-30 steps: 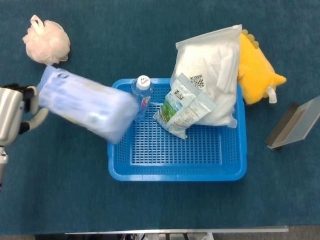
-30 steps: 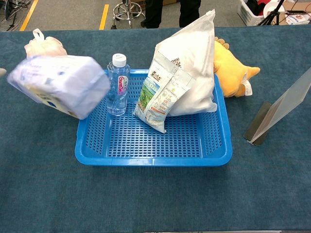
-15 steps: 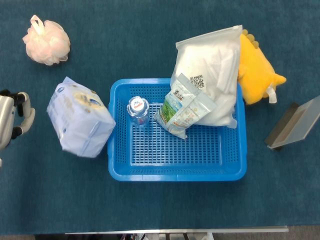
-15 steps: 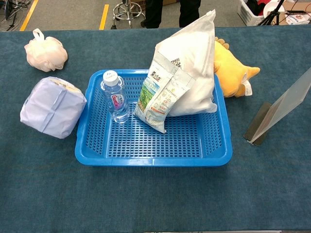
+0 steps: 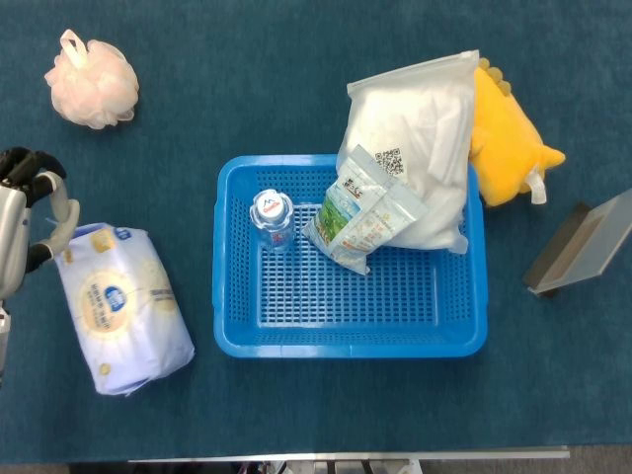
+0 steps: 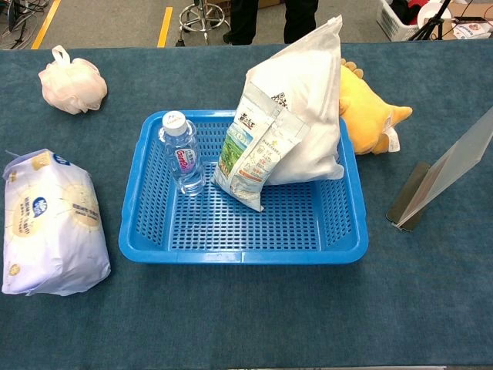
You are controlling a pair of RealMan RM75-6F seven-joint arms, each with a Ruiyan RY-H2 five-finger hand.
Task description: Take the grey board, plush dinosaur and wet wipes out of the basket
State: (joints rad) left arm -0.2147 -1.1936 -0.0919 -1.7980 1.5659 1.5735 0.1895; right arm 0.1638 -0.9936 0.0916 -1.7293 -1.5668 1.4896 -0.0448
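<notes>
The wet wipes pack (image 5: 123, 306) (image 6: 52, 223) lies flat on the table, left of the blue basket (image 5: 346, 341) (image 6: 243, 256). My left hand (image 5: 25, 212) shows at the far left edge of the head view, just beside the pack's far end, fingers spread and holding nothing. The yellow plush dinosaur (image 5: 509, 138) (image 6: 370, 112) lies on the table behind the basket's right rear corner, partly hidden by a white bag. The grey board (image 5: 583, 255) (image 6: 447, 173) stands tilted on the table to the right. My right hand is out of sight.
Inside the basket stand a water bottle (image 5: 272, 219) (image 6: 181, 154), a green snack pouch (image 5: 360, 222) and a large white bag (image 5: 415, 138) leaning over the rear rim. A pink bath pouf (image 5: 92, 84) (image 6: 73, 77) sits at the far left.
The wipes pack left my left hand, tumbled past the basket's left side and now lies flat on the table. The bottle shifted slightly toward me and a little left in the basket and stays upright.
</notes>
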